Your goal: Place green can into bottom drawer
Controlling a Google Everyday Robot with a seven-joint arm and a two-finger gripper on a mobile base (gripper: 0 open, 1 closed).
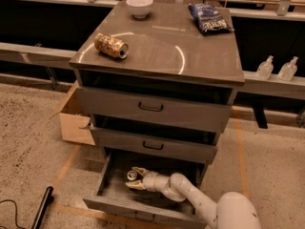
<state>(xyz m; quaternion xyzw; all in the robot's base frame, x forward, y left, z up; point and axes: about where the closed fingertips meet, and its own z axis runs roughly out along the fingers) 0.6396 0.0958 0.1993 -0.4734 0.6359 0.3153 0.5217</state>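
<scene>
The bottom drawer [109, 175] is pulled out at the foot of the grey cabinet. The green can [131, 175] stands upright inside it left of the middle; mostly its silver top shows. My gripper [135, 178] reaches into the drawer from the right, low over its floor. The fingers [138, 170] are spread on either side of the can, and the jaws stand open around it. My white arm [190, 197] comes in from the lower right over the drawer's front corner.
A gold-tan can [111, 46] lies on its side on the cabinet top, with a white bowl [139, 5] and a blue chip bag [208, 17] behind. The two upper drawers are slightly open. A cardboard box [76, 120] stands left of the cabinet.
</scene>
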